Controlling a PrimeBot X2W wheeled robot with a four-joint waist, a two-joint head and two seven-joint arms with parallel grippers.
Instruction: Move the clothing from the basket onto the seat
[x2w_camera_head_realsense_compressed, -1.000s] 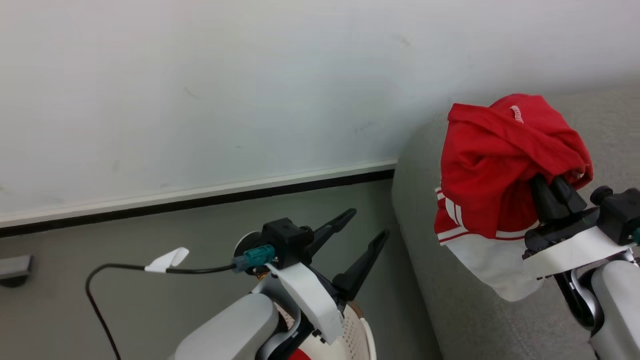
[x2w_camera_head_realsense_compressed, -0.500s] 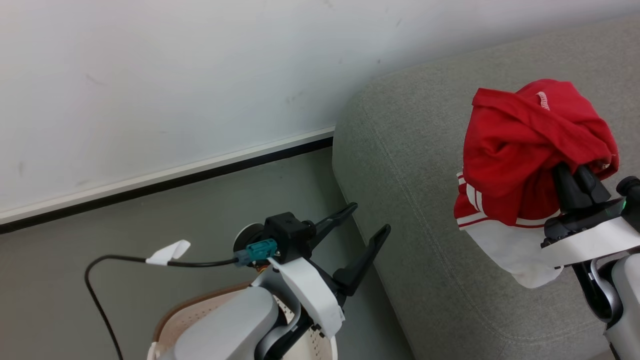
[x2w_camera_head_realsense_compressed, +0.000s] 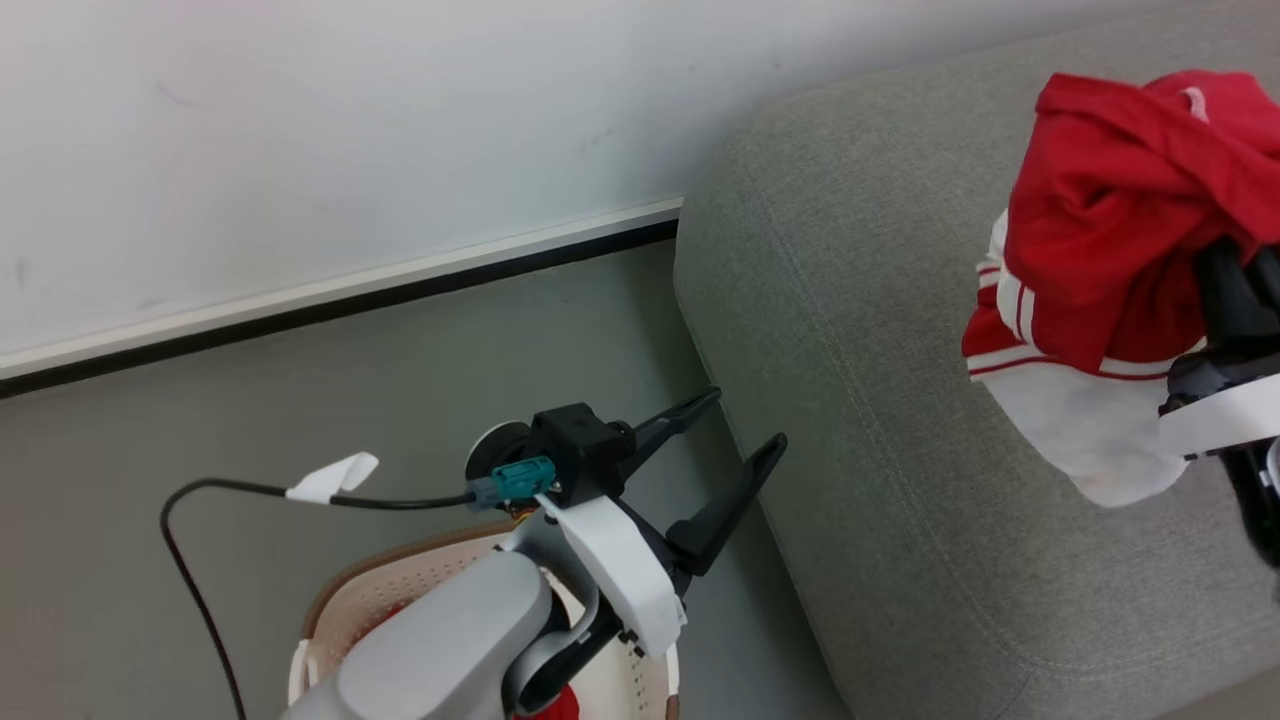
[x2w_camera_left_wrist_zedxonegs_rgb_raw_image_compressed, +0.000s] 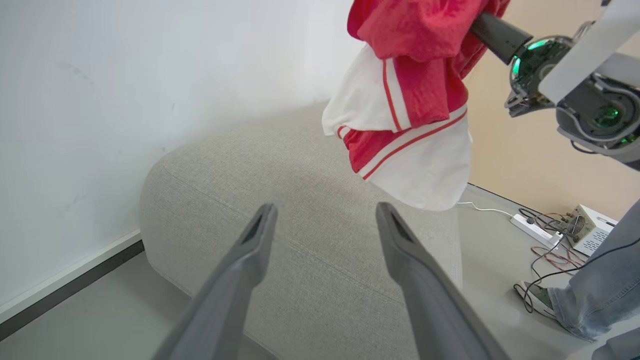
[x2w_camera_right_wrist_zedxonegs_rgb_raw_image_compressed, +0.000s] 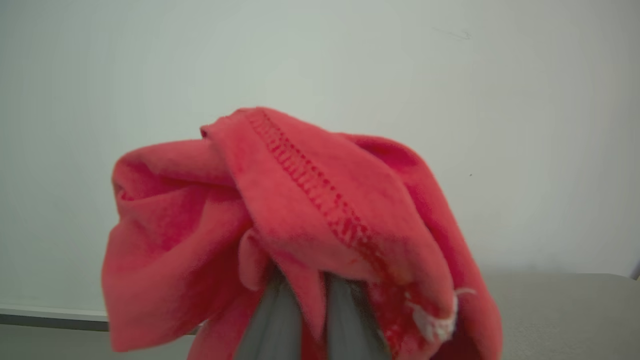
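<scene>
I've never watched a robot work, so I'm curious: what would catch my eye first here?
The bright red clothing stands out: it is bunched in the shut right gripper and hangs in the air over the grey seat. Next comes the left gripper, fingers spread wide and holding nothing, above the basket on the floor beside the seat.

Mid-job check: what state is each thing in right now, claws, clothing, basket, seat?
left claw, open, holding nothing.
right claw, shut on the clothing.
clothing, bunched, hanging from the right claw over the seat, not laid down.
basket, upright on the floor, some red fabric inside.
seat, no clothing resting on its visible part.
</scene>
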